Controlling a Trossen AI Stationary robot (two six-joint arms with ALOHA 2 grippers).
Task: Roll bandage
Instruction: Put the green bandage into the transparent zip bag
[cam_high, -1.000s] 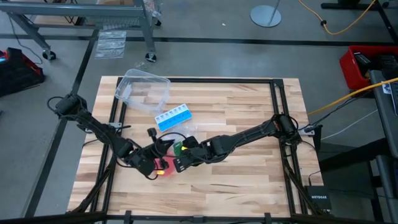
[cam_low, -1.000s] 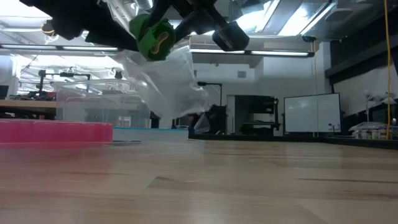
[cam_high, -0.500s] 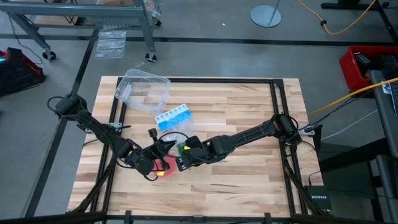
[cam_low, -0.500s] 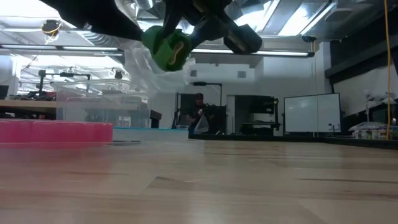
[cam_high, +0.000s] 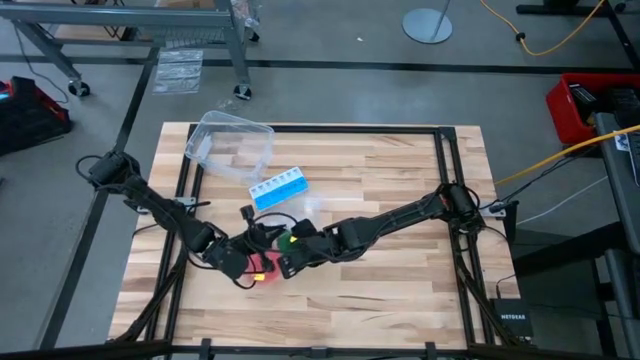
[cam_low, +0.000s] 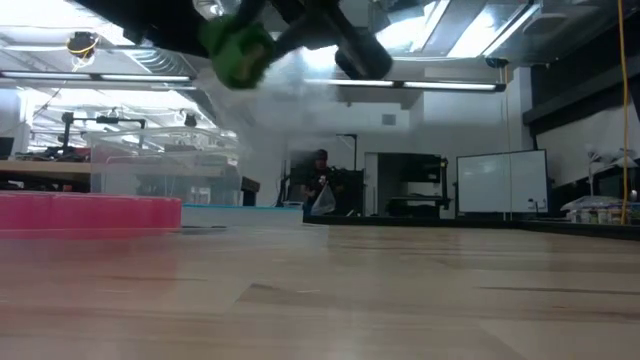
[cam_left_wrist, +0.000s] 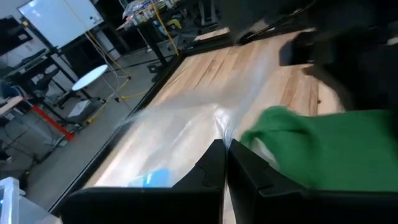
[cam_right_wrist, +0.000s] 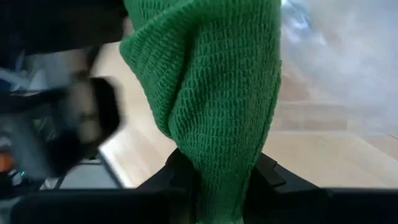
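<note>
The bandage (cam_high: 286, 240) is a small dark green bundle held above the table near its middle; it also shows in the low view (cam_low: 236, 52). My right gripper (cam_high: 291, 252) is shut on it. My left gripper (cam_high: 268, 238) is close beside it on its left, shut on a thin clear plastic film (cam_left_wrist: 186, 134) that spreads out from the bundle. In the left wrist view the green bundle (cam_left_wrist: 323, 149) lies just beyond my left fingers. My left gripper pinches the clear plastic film (cam_left_wrist: 222, 132) between its two shut fingertips; one layer or several, I cannot tell. The film is clear of the table. My right gripper pinches the bandage bundle at one end (cam_right_wrist: 214, 171) between its two fingers. The rest of the bundle (cam_right_wrist: 211, 81) sticks out past the fingertips, lifted clear of the table.
A red round disc (cam_high: 265, 272) lies on the table just below both grippers. A blue-and-white pill box (cam_high: 279, 189) and a clear plastic tub (cam_high: 230, 143) lie toward the far left. A person (cam_low: 320, 190) stands in the room far behind the table.
In the low view the green bundle has dipped a little and then risen, staying clear of the table. The clear film that hung down below it a second ago has been drawn up and away and no longer hangs beneath it.
</note>
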